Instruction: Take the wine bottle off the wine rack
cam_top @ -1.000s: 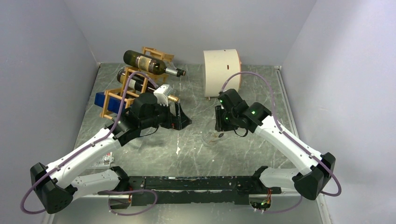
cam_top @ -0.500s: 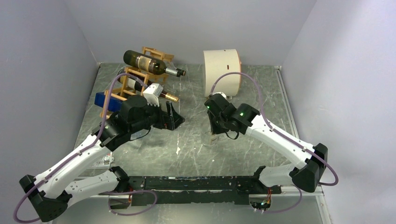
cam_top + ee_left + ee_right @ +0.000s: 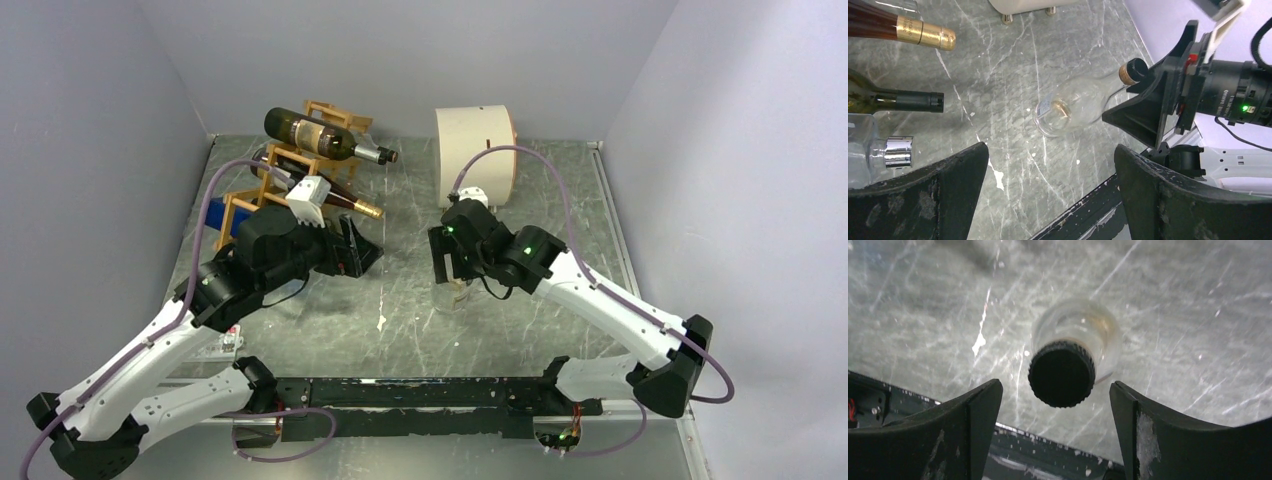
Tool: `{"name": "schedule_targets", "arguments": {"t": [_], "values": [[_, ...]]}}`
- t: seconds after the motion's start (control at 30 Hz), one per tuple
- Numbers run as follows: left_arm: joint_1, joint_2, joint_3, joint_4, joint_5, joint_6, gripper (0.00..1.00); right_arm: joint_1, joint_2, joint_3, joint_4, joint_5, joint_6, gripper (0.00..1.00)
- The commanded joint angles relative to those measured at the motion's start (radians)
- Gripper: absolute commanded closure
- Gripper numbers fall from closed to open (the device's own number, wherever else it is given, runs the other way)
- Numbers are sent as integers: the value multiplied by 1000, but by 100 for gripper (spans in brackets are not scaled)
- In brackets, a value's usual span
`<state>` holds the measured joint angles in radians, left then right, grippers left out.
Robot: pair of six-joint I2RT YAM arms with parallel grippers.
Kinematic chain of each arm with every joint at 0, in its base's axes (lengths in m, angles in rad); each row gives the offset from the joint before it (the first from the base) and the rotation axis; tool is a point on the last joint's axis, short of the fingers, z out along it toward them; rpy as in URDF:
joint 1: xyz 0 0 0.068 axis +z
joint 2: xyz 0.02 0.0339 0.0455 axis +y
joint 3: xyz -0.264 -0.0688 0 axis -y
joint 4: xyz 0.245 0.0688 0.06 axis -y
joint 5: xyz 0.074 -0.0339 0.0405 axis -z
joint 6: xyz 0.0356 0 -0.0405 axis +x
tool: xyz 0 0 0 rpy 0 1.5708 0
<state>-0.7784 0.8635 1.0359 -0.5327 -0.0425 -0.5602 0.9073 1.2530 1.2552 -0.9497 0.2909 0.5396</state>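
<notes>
The orange-brown wine rack (image 3: 283,166) stands at the back left. A dark bottle (image 3: 318,134) lies on top of it, and a gold-foil bottle (image 3: 345,203) lies lower. The left wrist view shows the gold-foil neck (image 3: 923,34), a black-capped dark neck (image 3: 903,100) and a silver-capped clear neck (image 3: 890,152). My left gripper (image 3: 362,252) (image 3: 1050,150) is open and empty, just right of the rack. A clear bottle (image 3: 458,293) (image 3: 1073,102) with a black cap (image 3: 1062,373) stands upright on the table. My right gripper (image 3: 452,266) (image 3: 1055,386) is open just above the cap, not touching it.
A cream cylindrical drum (image 3: 475,155) stands at the back centre, behind the right gripper. A blue block (image 3: 222,214) sits by the rack's left end. The black base rail (image 3: 420,392) runs along the near edge. Grey walls close in on both sides.
My left gripper has drawn back left toward the rack's bottle necks. My right gripper has moved left over the clear bottle. The left stays open; the right has opened wide.
</notes>
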Motion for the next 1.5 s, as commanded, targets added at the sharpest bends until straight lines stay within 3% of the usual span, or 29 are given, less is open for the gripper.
{"name": "schedule_targets", "arguments": {"t": [0.0,0.2,0.33,0.57,0.93,1.07,1.23,1.47], "values": [[1,-16,25,-10,-45,-2,1,5,-31,5,186,124,-83,16],[1,-67,13,-3,-80,-49,1,4,-57,-90,394,235,-120,24],[2,-116,0,-9,-106,-73,1,5,-59,-127,431,244,-121,36],[1,-119,3,-15,-129,-75,1,4,-70,-194,451,251,-115,45],[0,-76,58,-24,-142,-41,1,-21,-72,-129,461,427,-136,98],[0,-75,70,-35,-142,-29,1,-130,-71,-84,466,423,-146,100],[1,-69,78,-29,-129,2,1,-389,-90,-79,507,331,-161,100],[1,-61,113,-42,-125,66,1,-707,-54,-45,524,370,-142,100]]}}
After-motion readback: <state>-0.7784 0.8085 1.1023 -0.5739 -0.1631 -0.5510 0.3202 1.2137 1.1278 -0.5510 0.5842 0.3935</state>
